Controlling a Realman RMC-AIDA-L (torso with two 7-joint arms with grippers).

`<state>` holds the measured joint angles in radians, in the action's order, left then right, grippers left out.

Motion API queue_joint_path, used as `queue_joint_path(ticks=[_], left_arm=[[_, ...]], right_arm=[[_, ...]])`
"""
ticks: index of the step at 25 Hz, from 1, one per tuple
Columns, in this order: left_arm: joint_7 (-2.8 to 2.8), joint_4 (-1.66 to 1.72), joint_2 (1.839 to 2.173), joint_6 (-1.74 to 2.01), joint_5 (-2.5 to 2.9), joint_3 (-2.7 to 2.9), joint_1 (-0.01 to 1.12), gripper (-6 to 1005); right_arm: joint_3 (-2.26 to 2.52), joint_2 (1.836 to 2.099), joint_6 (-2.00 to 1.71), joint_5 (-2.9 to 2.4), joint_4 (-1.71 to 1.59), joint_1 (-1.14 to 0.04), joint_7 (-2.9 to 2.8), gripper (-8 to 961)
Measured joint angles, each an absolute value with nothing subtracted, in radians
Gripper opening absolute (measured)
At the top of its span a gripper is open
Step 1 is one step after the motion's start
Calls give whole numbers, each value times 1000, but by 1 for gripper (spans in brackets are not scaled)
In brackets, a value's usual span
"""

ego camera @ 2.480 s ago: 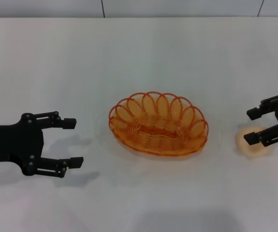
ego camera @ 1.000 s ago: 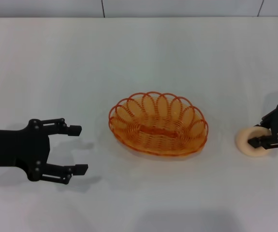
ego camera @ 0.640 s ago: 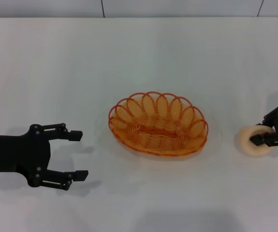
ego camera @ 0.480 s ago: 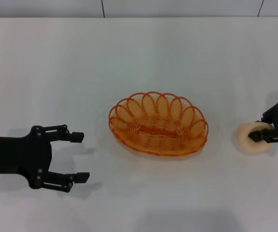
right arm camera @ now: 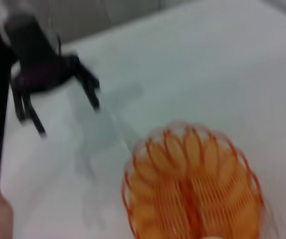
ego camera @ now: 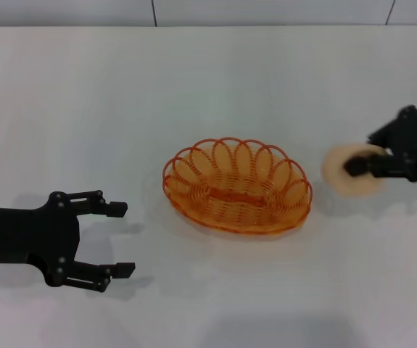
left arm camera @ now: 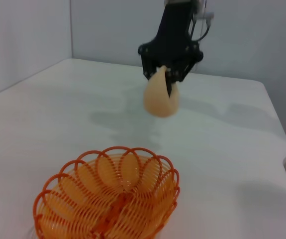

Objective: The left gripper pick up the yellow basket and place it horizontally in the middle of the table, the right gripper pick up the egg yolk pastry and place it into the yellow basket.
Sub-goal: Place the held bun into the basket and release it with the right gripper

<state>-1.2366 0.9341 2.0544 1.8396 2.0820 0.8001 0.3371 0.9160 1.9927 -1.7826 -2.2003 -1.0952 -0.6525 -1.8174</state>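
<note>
The yellow basket (ego camera: 237, 185) stands upright near the middle of the white table (ego camera: 208, 80), with nothing in it. The right gripper (ego camera: 359, 152) is shut on the egg yolk pastry (ego camera: 339, 177) and holds it in the air just right of the basket. In the left wrist view the pastry (left arm camera: 158, 97) hangs from the right gripper (left arm camera: 170, 78) beyond the basket (left arm camera: 108, 199). The left gripper (ego camera: 121, 239) hovers open and holding nothing, well left of the basket. The right wrist view shows the basket (right arm camera: 192, 189) and the left gripper (right arm camera: 65, 117) farther off.
A grey wall with tile seams (ego camera: 154, 11) runs behind the table's far edge. In the left wrist view the table's side edge (left arm camera: 284, 149) shows beside the basket.
The right gripper has closed on the pastry, lifted it off the table and carried it left toward the basket. The left gripper has stayed open and drifted slightly toward the table's front.
</note>
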Motion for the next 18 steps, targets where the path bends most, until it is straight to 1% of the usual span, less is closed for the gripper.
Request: queue_joint_path(ticks=[2, 3, 14, 18], left_arm=[[-1236, 934, 2054, 1839, 2082, 799, 337, 892], [-1237, 934, 2054, 1839, 2082, 799, 338, 892], [-1258, 965, 2059, 1838, 2083, 794, 328, 891], [-1259, 965, 2058, 1836, 2084, 793, 328, 891]], right_arm=[[932, 2013, -1758, -2178, -1109, -655, -1841, 144], [948, 2019, -1740, -2166, -1108, -655, -1849, 139], [1286, 2021, -1372, -2006, -986, -661, -1868, 65], [1307, 2022, -1330, -1953, -955, -661, -1855, 137]])
